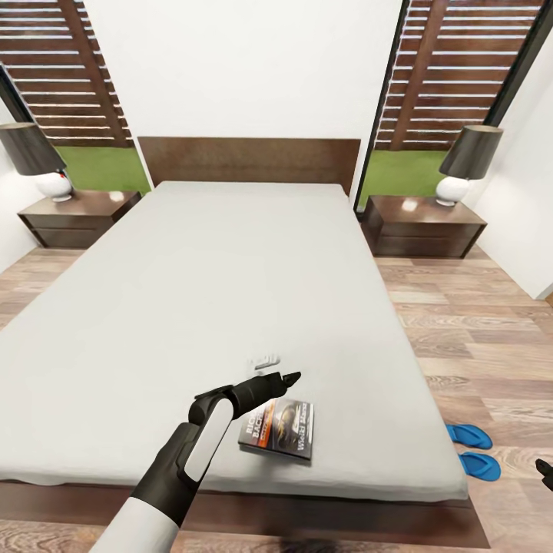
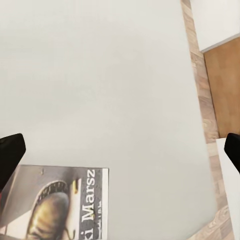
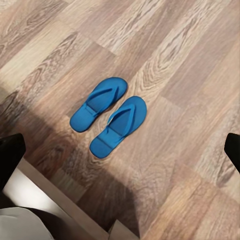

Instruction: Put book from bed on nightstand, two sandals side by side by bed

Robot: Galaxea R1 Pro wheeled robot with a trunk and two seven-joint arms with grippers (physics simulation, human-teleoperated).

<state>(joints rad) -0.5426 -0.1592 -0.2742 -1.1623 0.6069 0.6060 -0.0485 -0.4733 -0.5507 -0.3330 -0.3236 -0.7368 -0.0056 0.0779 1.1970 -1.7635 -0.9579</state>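
The book (image 1: 280, 428) lies flat on the light-grey mattress of the bed (image 1: 230, 284), near its foot edge. My left gripper (image 1: 289, 378) hovers just above the book's far edge, open and holding nothing. In the left wrist view the book (image 2: 55, 205) lies a little short of the wide-apart dark fingertips (image 2: 10, 155). The two blue sandals (image 1: 468, 435) (image 1: 480, 465) lie side by side on the wood floor by the bed's right side. My right gripper (image 3: 120, 152) hangs open above the sandals (image 3: 98, 103) (image 3: 120, 125). Its tip (image 1: 544, 467) shows at the head view's right edge.
A dark brown nightstand (image 1: 77, 215) stands left of the headboard and another (image 1: 422, 224) on the right. Each carries a lamp (image 1: 34, 157) (image 1: 468, 161). Plank floor (image 1: 476, 338) runs along the bed's right side. The dark bed frame (image 1: 330, 518) edges the foot.
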